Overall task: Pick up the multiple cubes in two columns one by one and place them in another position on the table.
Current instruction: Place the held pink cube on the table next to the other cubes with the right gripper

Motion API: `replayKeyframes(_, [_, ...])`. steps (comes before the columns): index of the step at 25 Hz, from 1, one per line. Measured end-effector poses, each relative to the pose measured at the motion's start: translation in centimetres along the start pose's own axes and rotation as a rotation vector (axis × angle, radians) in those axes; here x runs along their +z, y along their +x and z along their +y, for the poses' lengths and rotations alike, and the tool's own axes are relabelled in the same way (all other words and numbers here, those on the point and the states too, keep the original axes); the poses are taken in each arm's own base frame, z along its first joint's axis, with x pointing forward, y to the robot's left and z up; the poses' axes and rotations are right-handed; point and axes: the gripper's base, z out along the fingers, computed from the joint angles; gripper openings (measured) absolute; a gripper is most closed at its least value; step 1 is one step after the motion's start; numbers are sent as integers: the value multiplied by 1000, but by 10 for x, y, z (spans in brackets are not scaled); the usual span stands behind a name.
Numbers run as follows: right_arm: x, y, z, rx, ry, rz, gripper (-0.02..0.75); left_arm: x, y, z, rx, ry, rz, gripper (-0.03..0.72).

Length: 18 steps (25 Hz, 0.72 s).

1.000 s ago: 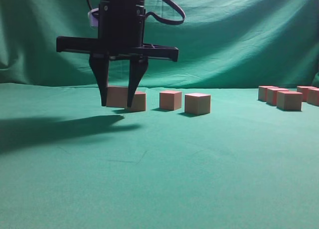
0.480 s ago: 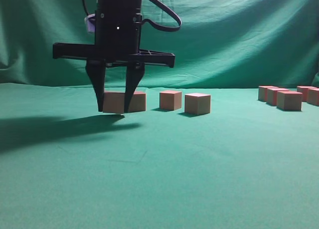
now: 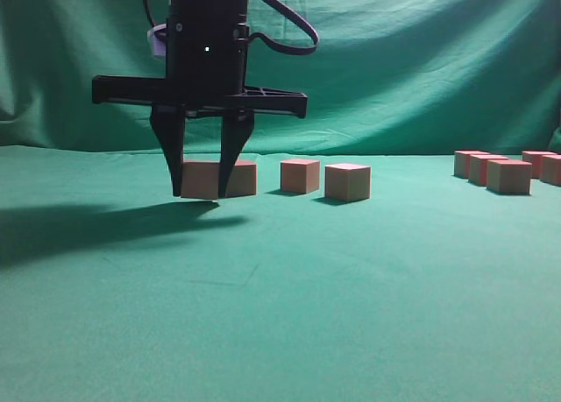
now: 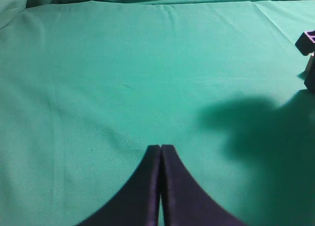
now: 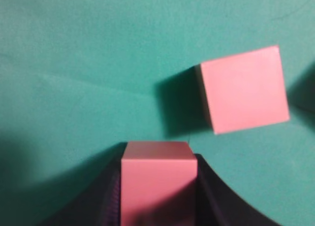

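Note:
My right gripper (image 3: 200,194) has reached across to the left side of the teal table (image 3: 289,297). It is shut on a pinkish-red cube (image 3: 200,179), held low at the cloth; I cannot tell if the cube touches it. The right wrist view shows this cube (image 5: 156,177) between the dark fingers (image 5: 206,191) of that gripper (image 5: 157,157), with a second cube (image 5: 243,89) lying close beside it. More cubes stand in a row to the right: one (image 3: 243,178), another (image 3: 300,175), a third (image 3: 347,182). My left gripper (image 4: 160,146) is shut and empty over bare cloth.
Several more cubes (image 3: 508,176) are grouped at the far right of the table. A draped green backdrop (image 3: 421,69) hangs behind. A dark part of the other arm (image 4: 307,41) shows at the right edge of the left wrist view.
Since a second ago my right gripper has come down and shifted slightly left with the cube between its fingers. Over the last half second it has hardly moved.

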Motion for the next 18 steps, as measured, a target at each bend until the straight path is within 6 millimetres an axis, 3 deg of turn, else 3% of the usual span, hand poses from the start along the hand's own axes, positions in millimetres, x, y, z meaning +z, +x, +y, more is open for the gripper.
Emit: replayKeyframes(18, [5, 5, 4, -29, 31, 8, 261, 0, 0, 0, 0, 0, 0, 0])
